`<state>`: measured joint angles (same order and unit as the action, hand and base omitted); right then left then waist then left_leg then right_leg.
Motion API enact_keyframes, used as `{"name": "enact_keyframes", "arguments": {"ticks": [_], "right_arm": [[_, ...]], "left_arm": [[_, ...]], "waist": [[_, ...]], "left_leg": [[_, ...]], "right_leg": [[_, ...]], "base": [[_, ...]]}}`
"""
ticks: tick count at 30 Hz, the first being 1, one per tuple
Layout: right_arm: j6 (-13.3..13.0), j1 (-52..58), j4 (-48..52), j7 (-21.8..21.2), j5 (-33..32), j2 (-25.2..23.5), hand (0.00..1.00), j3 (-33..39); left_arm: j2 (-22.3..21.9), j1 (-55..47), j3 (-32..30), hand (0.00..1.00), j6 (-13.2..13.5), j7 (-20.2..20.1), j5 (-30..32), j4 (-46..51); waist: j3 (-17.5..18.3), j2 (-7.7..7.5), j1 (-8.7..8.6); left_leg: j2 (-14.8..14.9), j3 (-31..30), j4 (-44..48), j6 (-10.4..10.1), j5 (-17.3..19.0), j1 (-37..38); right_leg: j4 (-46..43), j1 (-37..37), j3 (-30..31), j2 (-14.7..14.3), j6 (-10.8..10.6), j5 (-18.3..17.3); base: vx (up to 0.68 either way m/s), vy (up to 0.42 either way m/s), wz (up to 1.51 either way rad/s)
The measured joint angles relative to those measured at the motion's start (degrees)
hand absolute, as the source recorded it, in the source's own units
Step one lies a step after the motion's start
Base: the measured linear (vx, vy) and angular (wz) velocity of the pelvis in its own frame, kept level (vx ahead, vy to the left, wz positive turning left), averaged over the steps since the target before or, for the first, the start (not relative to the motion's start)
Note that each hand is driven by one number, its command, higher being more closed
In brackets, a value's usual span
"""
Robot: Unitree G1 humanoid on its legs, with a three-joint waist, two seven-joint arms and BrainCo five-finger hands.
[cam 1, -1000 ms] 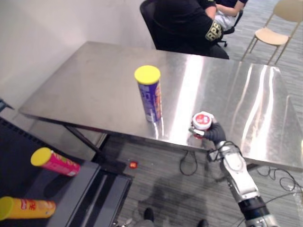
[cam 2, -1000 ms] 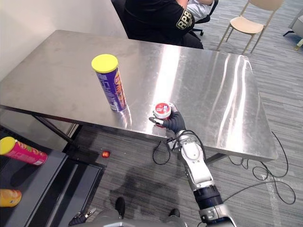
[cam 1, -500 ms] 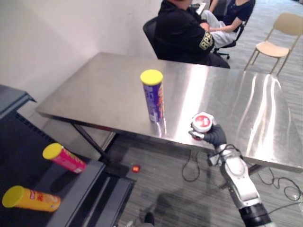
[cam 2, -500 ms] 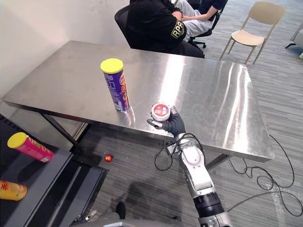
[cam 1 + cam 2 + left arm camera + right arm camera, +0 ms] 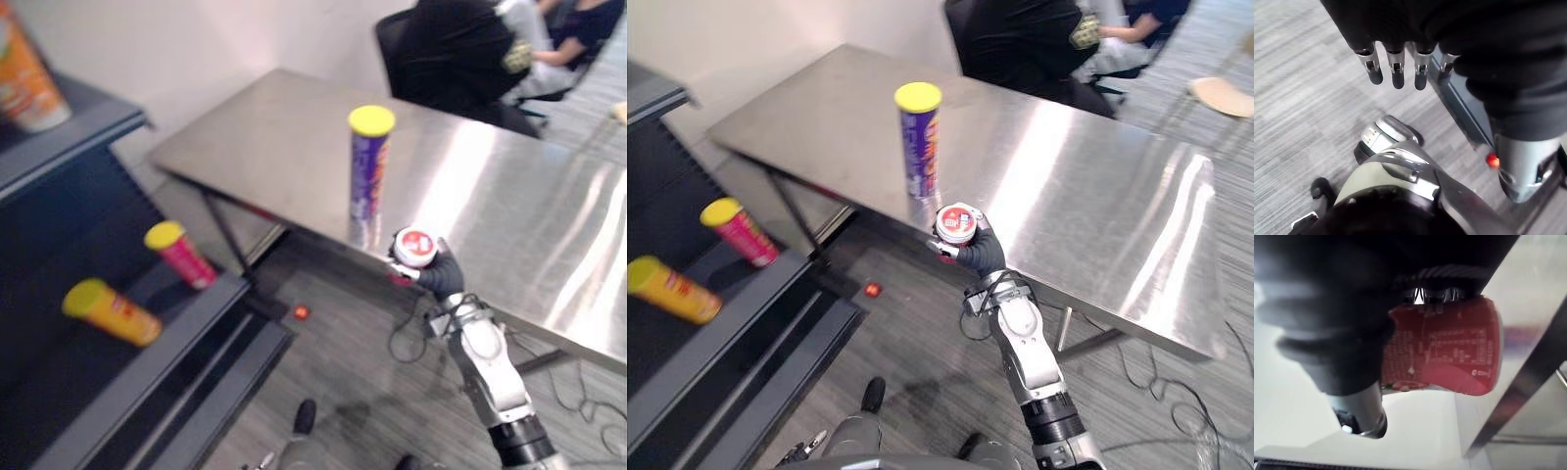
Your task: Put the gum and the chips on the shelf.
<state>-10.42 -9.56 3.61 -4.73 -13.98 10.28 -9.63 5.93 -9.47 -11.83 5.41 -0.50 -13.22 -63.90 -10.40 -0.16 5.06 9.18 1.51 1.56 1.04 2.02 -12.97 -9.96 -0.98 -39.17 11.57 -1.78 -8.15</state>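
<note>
The right hand (image 5: pixel 446 278) is clenched round the gum tub (image 5: pixel 415 247), its fingers wrapped about the red side wall with the white-and-red lid facing up, and it holds the tub at the near edge of the steel table (image 5: pixel 284 127), clear of the surface as far as I can tell. The chips can (image 5: pixel 370 164) stands upright on the table, just beside the held tub and close to that same near edge. The shelf (image 5: pixel 167 343) stands off the table's left end, well apart from it, and a pink can (image 5: pixel 182 257) and a yellow can (image 5: pixel 108 312) stand upright on its lower tier. The left hand (image 5: pixel 1397 68) hangs with its fingers straight and nothing in them, low and away from the table. A person (image 5: pixel 456 59) in black sits at the table's far side. The main risk, I judge, is the carry: the tub must travel from the table's edge across open floor to the shelf, and the grip is on a smooth round wall, so a swing or jolt could let it slip and drop. Setting it down carelessly could nudge the standing cans and knock them over. The arm also passes near the tall chips can, which a brush could topple off the table's edge.
</note>
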Motion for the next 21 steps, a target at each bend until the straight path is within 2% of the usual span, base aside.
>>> {"name": "enact_keyframes", "arguments": {"ticks": [1,2,3,4,5,6,7,8,11,14,16,18,21], "right_arm": [[0.03,-0.35,-0.13,0.32,0.04,0.06,1.0,0.48],[0.03,-0.75,-0.17,1.06,0.25,-0.09,1.0,1.64],[0.01,-0.77,-0.17,1.43,0.47,-0.14,1.0,2.01],[0.01,-0.77,-0.52,1.98,0.5,-0.11,1.0,2.05],[-0.01,-0.76,-1.06,2.33,0.52,-0.11,1.0,2.06],[0.0,-0.76,-1.3,2.5,0.55,-0.09,1.0,2.18],[0.01,-0.65,-1.51,2.73,0.6,-0.02,1.0,2.91],[0.01,-0.49,-1.56,2.82,0.62,-0.01,1.0,3.92],[0.38,0.33,-1.76,2.63,0.67,-0.43,1.0,7.04],[0.36,2.12,-1.46,2.41,0.87,-1.8,1.0,9.76],[0.41,3.16,-1.45,2.77,1.77,-2.01,1.0,11.6],[0.41,3.16,-1.45,2.99,1.78,-2.06,1.0,12.56],[0.51,3.26,-1.47,3.42,2.77,-2.17,1.0,13.96]], "left_arm": [[-0.08,0.31,-0.17,0.0,-0.15,0.06,-0.04,0.01],[-0.46,0.07,-1.0,0.0,-0.62,0.08,-0.05,0.03],[-1.12,-0.92,-1.75,0.0,-0.59,0.17,-0.05,0.21],[-1.8,-1.89,-2.47,0.0,-0.62,0.16,-0.03,0.2],[-2.5,-2.67,-3.34,0.0,-0.66,0.13,-0.04,0.18],[-2.68,-3.28,-3.92,0.0,-0.69,0.05,-0.01,0.19],[-2.97,-3.33,-4.79,0.0,-0.71,0.03,0.02,0.2],[-3.37,-3.02,-5.82,0.0,-0.72,-0.1,0.45,0.29],[-3.38,-2.85,-8.12,0.0,-0.82,-0.66,1.09,0.71],[-3.36,-2.98,-8.94,0.0,-1.08,-0.74,3.03,0.62],[-3.49,-3.0,-8.9,0.0,-1.1,-0.75,3.45,0.58],[-3.45,-3.06,-8.93,0.0,-1.12,-0.56,4.83,0.35],[-3.26,-3.18,-8.94,0.0,-1.14,-0.44,5.21,0.15]], "waist": [[-0.26,-0.07,0.28],[-0.26,0.02,0.46],[-0.23,0.12,0.43],[0.19,1.01,0.47],[0.4,1.3,0.52],[0.49,1.4,0.41],[1.03,2.24,-0.01],[1.38,2.79,-0.31],[2.16,1.66,-0.11],[3.44,1.47,-0.56],[4.46,1.68,-0.98],[4.52,1.8,-1.27],[4.33,1.44,-0.89]], "left_leg": [[0.11,3.44,3.49,0.95,-1.53,-1.26],[-0.01,9.51,10.29,1.86,-2.63,-2.58],[1.01,13.88,15.57,1.9,-2.41,-2.44],[3.63,19.04,21.52,1.54,-0.85,-0.6],[5.79,22.58,25.0,0.36,1.13,2.16],[6.67,23.78,25.78,-0.32,1.63,3.81],[8.3,26.13,25.77,-1.03,1.79,6.73],[8.59,26.71,23.73,-1.6,2.1,8.06],[6.78,30.84,18.26,-1.55,2.07,7.92],[4.7,31.53,13.17,-1.62,2.04,7.89],[2.67,30.71,6.8,-3.36,0.86,7.87],[1.37,30.52,2.13,-3.97,0.3,8.42],[-1.38,29.0,-0.66,-2.8,-0.75,10.02]], "right_leg": [[-0.24,-0.3,-1.62,1.21,0.17,-0.04],[-0.05,-0.4,-4.31,2.74,0.99,0.5],[-0.02,-0.36,-6.58,3.33,1.46,0.85],[-0.08,-0.32,-8.54,3.48,1.67,1.15],[-0.08,-0.3,-10.16,3.67,1.6,1.57],[-0.09,-0.31,-11.04,3.78,1.36,1.78],[-0.09,-0.32,-13.15,3.77,1.13,2.0],[-0.09,-0.33,-14.87,3.88,0.56,2.42],[3.4,1.43,-20.8,3.75,-0.14,6.15],[4.14,3.56,-26.6,4.27,-0.93,7.33],[3.6,3.84,-30.35,4.61,-1.01,7.81],[2.42,4.01,-32.65,5.11,-1.05,7.84],[-4.19,5.12,-33.28,9.8,-1.04,7.83]], "base": [[-0.19,-0.147,1.54],[-0.08,-0.117,1.12],[-0.09,-0.106,1.18],[-0.13,-0.073,0.95],[-0.11,-0.015,0.76],[-0.12,0.059,0.81],[-0.1,0.085,0.89],[-0.13,0.136,1.13],[-0.07,0.14,0.95],[-0.05,0.197,1.13],[-0.04,0.178,1.02],[-0.04,0.161,0.71],[-0.02,0.118,0.44]]}}
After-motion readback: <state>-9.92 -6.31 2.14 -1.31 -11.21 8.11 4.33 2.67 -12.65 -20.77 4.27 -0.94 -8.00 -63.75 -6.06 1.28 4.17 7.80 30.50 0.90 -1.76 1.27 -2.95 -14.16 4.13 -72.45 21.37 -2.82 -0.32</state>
